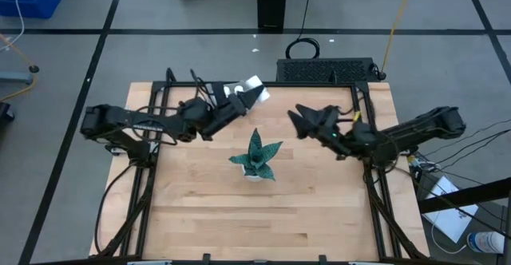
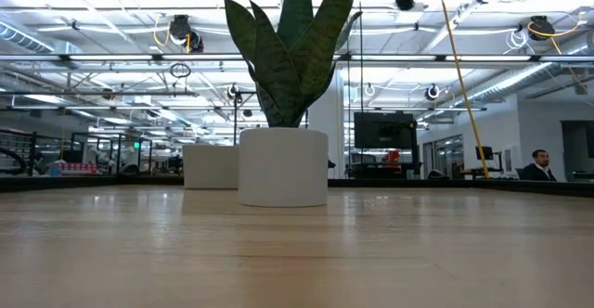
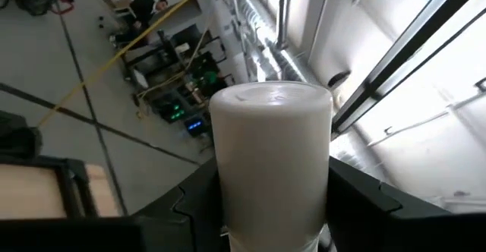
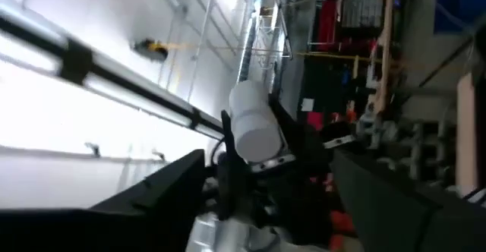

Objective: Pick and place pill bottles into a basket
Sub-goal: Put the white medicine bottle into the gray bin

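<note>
Grips a pill bottle [image 1: 233,90] with the left end effector [image 1: 239,99], both fingers clenched on the white cylinder's sides. In the left wrist view, shows the bottle [image 3: 272,161] upright between the dark fingers [image 3: 186,210], round top toward the ceiling pipes. Holds it raised off the worktop [image 1: 263,209], at about 12 o'clock from the plant [image 1: 255,157] in the high view. Sits near the basket [image 1: 255,88] in the high view; whether directly over its rim, cannot tell.

Places the basket at 12 o'clock from the plant, near the worktop's far edge. In the low view, shows the basket [image 2: 212,166] as a pale low box resting on the wood behind the white pot [image 2: 283,167], toward 9 o'clock of it.

Hangs the right end effector [image 1: 293,117] released, fingers [image 4: 159,195] spread and grasping nothing, at about 2 o'clock from the plant and at 3 o'clock from the held bottle, tips turned toward it, well apart. In the right wrist view, frames the bottle [image 4: 252,127] in the other arm's grasp.
</note>
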`<state>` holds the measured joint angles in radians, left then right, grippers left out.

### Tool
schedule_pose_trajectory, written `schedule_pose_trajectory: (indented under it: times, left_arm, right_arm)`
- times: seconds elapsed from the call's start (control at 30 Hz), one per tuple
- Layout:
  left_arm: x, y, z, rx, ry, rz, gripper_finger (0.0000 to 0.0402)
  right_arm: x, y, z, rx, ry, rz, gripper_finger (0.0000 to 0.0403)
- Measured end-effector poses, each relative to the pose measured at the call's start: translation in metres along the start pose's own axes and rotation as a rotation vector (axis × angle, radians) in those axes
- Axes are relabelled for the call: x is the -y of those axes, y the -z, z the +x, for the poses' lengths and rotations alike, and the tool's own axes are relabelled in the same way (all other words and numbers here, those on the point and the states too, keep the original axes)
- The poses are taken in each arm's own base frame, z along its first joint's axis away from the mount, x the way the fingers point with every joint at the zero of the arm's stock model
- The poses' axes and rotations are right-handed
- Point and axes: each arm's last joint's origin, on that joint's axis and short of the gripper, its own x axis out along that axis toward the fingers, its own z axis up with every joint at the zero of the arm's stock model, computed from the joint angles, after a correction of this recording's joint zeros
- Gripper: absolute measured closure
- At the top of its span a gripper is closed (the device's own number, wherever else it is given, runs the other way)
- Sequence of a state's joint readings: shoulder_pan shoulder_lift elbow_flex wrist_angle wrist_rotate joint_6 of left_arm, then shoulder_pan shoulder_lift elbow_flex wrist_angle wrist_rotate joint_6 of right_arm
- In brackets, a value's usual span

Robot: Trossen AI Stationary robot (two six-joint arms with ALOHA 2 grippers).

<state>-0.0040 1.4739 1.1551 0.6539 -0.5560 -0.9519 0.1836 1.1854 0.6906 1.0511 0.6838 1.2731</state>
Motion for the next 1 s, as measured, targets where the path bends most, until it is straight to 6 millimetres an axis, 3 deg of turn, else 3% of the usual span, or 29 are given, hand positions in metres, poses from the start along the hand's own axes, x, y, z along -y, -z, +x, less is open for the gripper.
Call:
schedule_pose_trajectory:
  times: [0.17, 0.43, 0.57, 0.73, 1.0]
  left_arm:
    - [-0.001, 0.0, -0.001, -0.004, -0.014, 0.017, 0.0207]
    - [-0.001, -0.001, 0.0, 0.006, -0.016, 0.043, 0.0219]
    - [-0.002, -0.007, 0.001, -0.02, -0.003, 0.044, 0.0207]
    - [-0.009, -0.01, 0.006, -0.123, 0.008, -0.033, 0.0222]
    - [-0.012, -0.014, 0.009, -0.187, 0.038, -0.075, 0.021]
  right_arm:
    - [0.005, 0.013, 0.022, 0.02, -0.009, 0.101, 0.0088]
    - [-0.012, 0.035, 0.057, 0.029, -0.046, 0.069, 0.0098]
    - [-0.012, 0.037, 0.059, 0.025, -0.039, 0.033, 0.0114]
    - [-0.01, 0.035, 0.062, -0.045, -0.052, 0.027, 0.0129]
    - [-0.007, 0.03, 0.067, -0.086, -0.055, 0.03, 0.0131]
